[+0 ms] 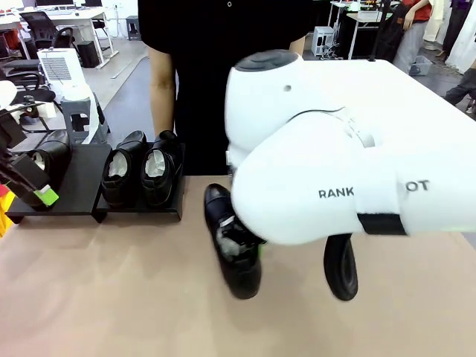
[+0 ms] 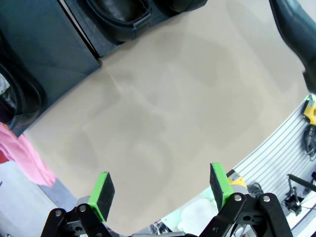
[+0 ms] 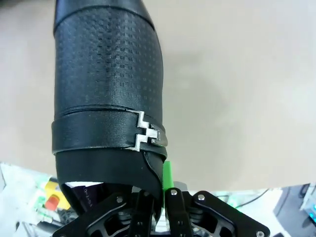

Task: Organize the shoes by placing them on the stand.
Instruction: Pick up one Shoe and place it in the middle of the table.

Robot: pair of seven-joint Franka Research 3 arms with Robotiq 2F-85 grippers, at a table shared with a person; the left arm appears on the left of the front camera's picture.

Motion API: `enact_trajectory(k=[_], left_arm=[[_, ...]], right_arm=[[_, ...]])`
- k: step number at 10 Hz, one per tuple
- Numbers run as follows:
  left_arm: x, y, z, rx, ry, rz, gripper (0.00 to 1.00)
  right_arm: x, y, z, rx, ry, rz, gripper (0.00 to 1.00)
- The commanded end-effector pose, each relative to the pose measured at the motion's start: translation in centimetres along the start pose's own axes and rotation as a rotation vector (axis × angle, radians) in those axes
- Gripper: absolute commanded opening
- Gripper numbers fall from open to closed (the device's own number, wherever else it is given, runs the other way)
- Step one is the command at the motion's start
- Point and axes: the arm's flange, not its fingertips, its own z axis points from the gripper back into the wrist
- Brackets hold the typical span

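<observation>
A: Currently, item one: right claw (image 3: 159, 197), pinched tight on the rim of a glossy black leather dress shoe (image 3: 106, 89) with a perforated vamp, a strap and a small silver buckle. What does the step ask?

B: Carrying, by my reading. Keep the pinch firm on the collar, lift clear of the beige desk (image 1: 111, 297), hold the toe level, travel toward ten o'clock and set it sole-down on the low matte black stand (image 1: 82, 178).

A: Item two: that stand, two adjoining panels on short feet, at ten o'clock on the desk. Stock on it?

B: Two matching black shoes (image 1: 141, 167) side by side on its right panel, white paper stuffed inside; another dark shoe (image 1: 50, 156) on the left panel, partly hidden. Free space beside that one looks the likely slot.

A: Item three: a loop of the arm's black cable (image 1: 341, 268) at four o'clock, over the desk.

B: Partly hidden by the white arm.

A: Left claw (image 2: 163, 190)?

B: Spread wide, green pads (image 2: 103, 190) well apart, nothing between them, at nine o'clock.
</observation>
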Motion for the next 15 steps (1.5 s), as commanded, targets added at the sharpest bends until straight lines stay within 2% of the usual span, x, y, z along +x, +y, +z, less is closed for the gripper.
enact_trajectory(k=[1,2,5,6,7,8,9,10,12,13,15], left_arm=[[0.0,0.0,-0.1,-0.006,-0.019,0.004,1.0],[0.0,0.0,-0.1,-0.006,-0.019,0.004,1.0],[0.0,0.0,-0.1,-0.006,-0.019,0.004,1.0],[0.0,0.0,-0.1,-0.006,-0.019,0.004,1.0],[0.0,0.0,-0.1,-0.006,-0.019,0.004,1.0],[0.0,0.0,-0.1,-0.006,-0.019,0.004,1.0],[0.0,0.0,-0.1,-0.006,-0.019,0.004,1.0],[0.0,0.0,-0.1,-0.006,-0.019,0.004,1.0],[0.0,0.0,-0.1,-0.006,-0.019,0.004,1.0],[0.0,0.0,-0.1,-0.006,-0.019,0.004,1.0],[0.0,0.0,-0.1,-0.006,-0.019,0.004,1.0]], right_arm=[[0.8,4.7,-1.8,-0.002,0.072,-0.017,0.0],[0.7,6.9,-2.9,0.01,0.127,-0.001,0.0],[0.6,12.4,-4.7,0.063,0.135,-0.013,0.0],[0.8,12.7,-4.3,0.047,0.125,-0.046,0.0],[-0.3,10.2,-5.9,0.048,0.17,0.028,0.0],[-0.3,10.2,-5.9,0.048,0.17,0.028,0.0],[0.1,11.8,-6.1,0.061,0.177,0.009,0.0],[0.7,11.3,-6.9,0.146,0.223,-0.116,0.0],[1.0,13.0,-8.3,0.246,0.178,-0.231,0.0],[1.4,13.8,-8.5,0.24,0.135,-0.227,0.0],[2.3,14.4,-9.3,0.219,0.12,-0.18,0.0]])
